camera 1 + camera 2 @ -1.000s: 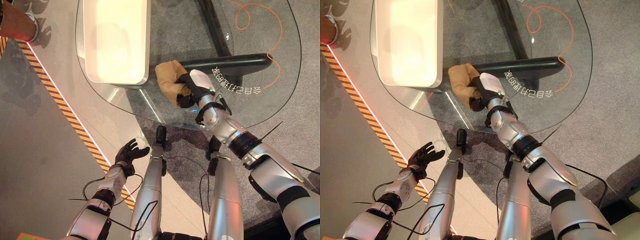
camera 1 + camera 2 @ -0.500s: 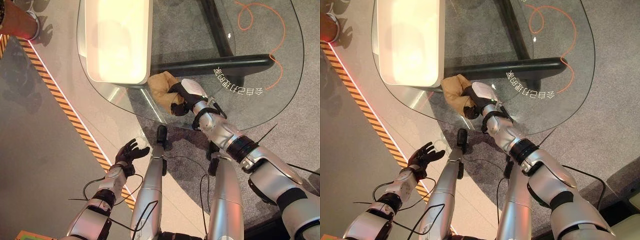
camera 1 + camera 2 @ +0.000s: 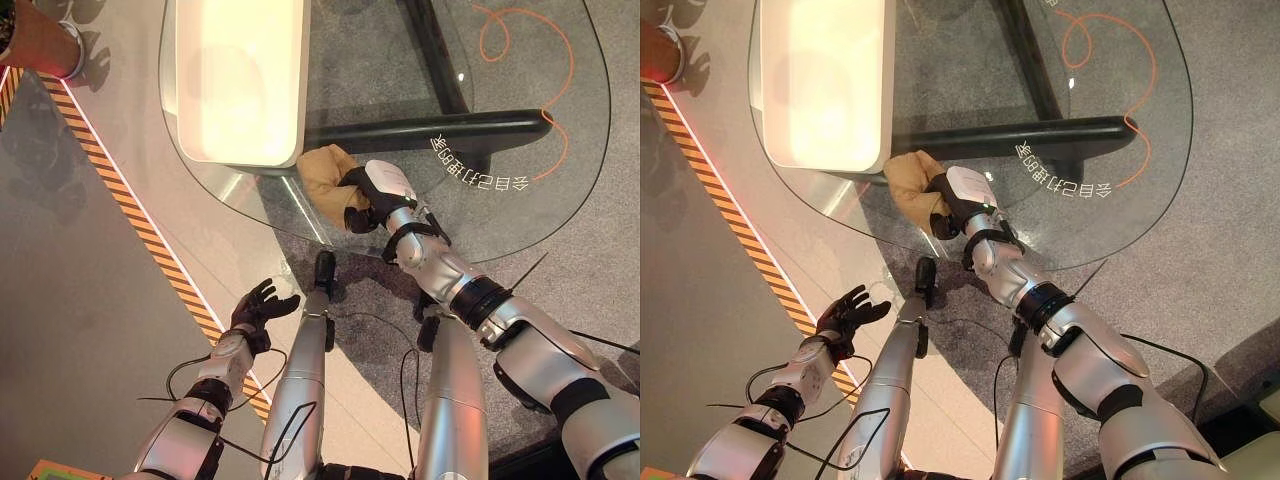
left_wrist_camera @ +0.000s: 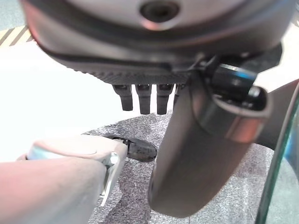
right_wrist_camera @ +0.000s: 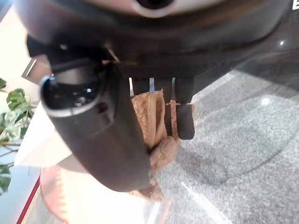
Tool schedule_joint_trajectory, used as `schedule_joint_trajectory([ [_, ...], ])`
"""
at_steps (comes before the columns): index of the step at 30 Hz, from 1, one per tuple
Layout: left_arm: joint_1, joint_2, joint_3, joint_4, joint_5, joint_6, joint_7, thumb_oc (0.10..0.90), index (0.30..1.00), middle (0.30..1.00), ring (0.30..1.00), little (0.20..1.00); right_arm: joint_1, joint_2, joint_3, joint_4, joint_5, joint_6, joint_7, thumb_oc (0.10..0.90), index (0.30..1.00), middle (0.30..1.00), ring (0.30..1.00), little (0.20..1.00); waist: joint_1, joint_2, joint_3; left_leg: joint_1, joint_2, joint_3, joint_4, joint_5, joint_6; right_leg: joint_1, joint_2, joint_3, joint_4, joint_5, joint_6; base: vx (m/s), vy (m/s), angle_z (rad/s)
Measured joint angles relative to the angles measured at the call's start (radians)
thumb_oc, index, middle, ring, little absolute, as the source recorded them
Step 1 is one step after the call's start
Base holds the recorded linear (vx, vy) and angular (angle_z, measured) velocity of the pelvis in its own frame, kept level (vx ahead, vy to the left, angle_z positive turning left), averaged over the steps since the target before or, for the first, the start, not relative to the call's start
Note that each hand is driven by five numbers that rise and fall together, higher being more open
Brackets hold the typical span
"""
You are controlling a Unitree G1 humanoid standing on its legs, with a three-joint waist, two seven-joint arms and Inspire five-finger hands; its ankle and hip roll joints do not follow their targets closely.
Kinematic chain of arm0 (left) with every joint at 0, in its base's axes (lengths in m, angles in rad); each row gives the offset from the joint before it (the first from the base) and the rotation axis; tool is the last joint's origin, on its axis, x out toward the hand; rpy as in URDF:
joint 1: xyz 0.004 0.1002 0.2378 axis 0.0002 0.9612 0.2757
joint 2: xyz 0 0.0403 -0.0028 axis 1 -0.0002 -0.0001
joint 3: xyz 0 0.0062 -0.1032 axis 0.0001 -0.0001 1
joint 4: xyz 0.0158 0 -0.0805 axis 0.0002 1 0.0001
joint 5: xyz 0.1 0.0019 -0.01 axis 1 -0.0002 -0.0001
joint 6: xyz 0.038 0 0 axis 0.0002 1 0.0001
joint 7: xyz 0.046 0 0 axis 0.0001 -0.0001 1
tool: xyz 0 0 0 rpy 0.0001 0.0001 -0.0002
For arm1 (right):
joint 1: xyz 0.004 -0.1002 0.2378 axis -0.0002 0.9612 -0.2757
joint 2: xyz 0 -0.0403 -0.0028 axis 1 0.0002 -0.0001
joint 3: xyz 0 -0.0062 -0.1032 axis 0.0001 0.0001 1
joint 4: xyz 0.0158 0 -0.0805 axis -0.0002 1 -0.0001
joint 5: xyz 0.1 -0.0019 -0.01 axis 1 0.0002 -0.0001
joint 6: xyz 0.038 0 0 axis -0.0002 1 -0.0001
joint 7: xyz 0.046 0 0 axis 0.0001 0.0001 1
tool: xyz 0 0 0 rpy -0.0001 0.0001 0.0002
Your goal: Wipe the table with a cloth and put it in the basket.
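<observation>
We are gripping the tan cloth [image 3: 327, 177] in our right hand [image 3: 378, 190], fingers and thumb curled around the bunched fabric, and pressing it onto the glass table [image 3: 540, 205] near its front edge. The cloth is lying just beside the near corner of the white basket [image 3: 245, 80], which is sitting on the left part of the tabletop; we cannot tell whether cloth and basket are touching. In the right wrist view the fingers [image 5: 185, 116] are reaching down over the crumpled cloth [image 5: 154, 140] against the glass.

Our left hand [image 3: 256, 306] is hanging off the table, low and to the left above the floor by the orange-and-black striped floor tape [image 3: 130, 205], its fingers loosely spread and grasping nothing.

Through the glass we are seeing the table's black base [image 3: 430, 130], an orange line printed on the glass, and white lettering [image 3: 478, 168] on the tabletop.
</observation>
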Motion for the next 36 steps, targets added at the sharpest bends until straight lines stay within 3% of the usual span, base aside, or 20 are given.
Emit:
schedule_joint_trajectory([
  [10,0.0,0.002,-0.002,0.003,-0.001,-0.005,-0.001,0.8,0.9,0.9,0.9,0.9,-0.03,-0.052,-0.107,0.041,0.092,-0.038,-0.183,0.1,0.3,0.3,0.3,0.2,0.004,-0.003,0.002,-0.048,-0.005,-0.007,0.034,-0.003,0.005,-0.026,-0.003,-0.006,-0.003,0.008,0.005,0.0,0.0,0.0],
  [26,0.001,0.045,-0.003,-0.008,-0.043,-0.003,-0.01,0.8,0.9,0.9,0.9,0.9,-0.113,-0.109,-0.188,0.191,0.14,-0.084,-0.294,0.1,0.3,0.3,0.3,0.2,0.002,-0.009,0.006,-0.073,-0.013,-0.007,0.05,-0.01,0.015,-0.039,-0.006,0.002,-0.016,0.02,0.008,0.0,0.0,0.0],
  [36,0.0,0.069,-0.002,-0.015,-0.075,0.001,-0.024,0.8,0.9,0.9,0.9,0.9,-0.158,-0.182,-0.332,0.329,0.227,-0.107,-0.395,0.1,0.3,0.3,0.3,0.2,0.0,-0.015,0.009,-0.087,-0.016,-0.006,0.066,-0.016,0.025,-0.041,-0.007,0.002,-0.022,0.03,0.015,0.0,0.0,0.0],
])
